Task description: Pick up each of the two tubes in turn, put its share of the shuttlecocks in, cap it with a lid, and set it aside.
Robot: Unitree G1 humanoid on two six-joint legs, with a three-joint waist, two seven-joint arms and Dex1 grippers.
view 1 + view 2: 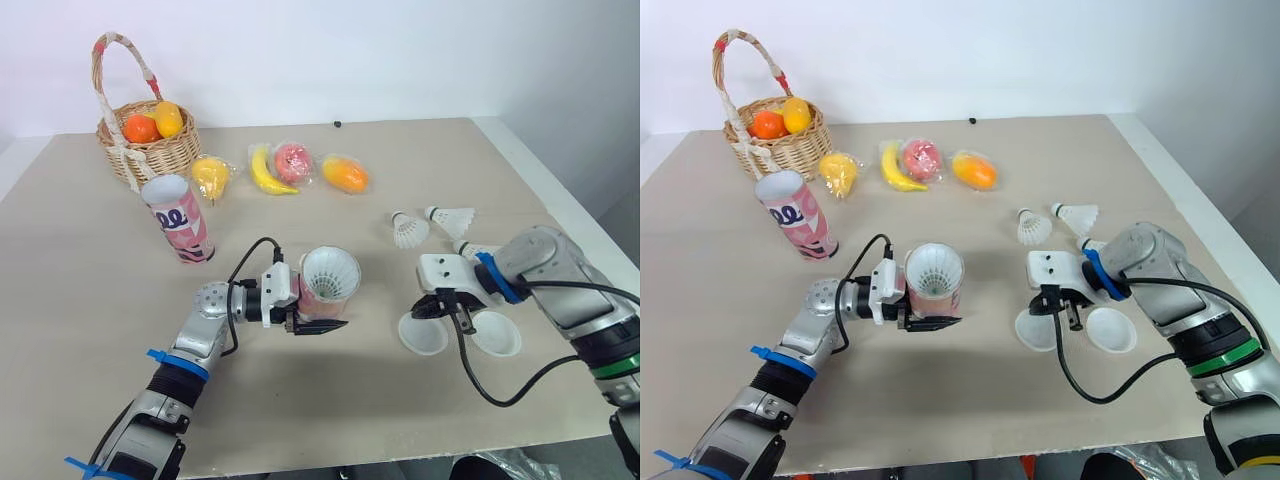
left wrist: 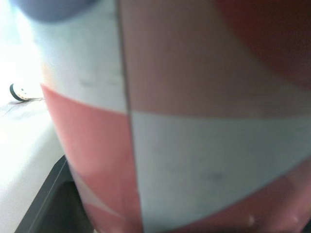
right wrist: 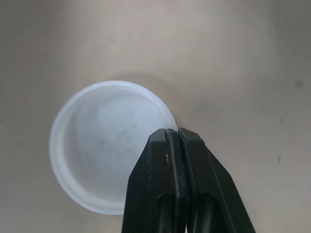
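Since the round cloudy-white plastic lid (image 3: 97,145) is thin, light and bendy, its rim is the best place to hold it. The right gripper (image 3: 171,132) has its two black fingers squeezed together right on that rim, so it seems to pinch it. A second white lid (image 1: 497,336) lies just beside it on the tan table (image 1: 330,410). The left gripper (image 1: 320,318) is clamped around the pink and white cardboard tube (image 1: 312,296), with a white feather shuttlecock (image 1: 330,272) inside. This tube looks light and easy to dent, so a soft hold on its side is best. Farther off lie loose white shuttlecocks (image 1: 408,230), then the other pink tube (image 1: 180,222), standing up. Its blue writing cannot be read.
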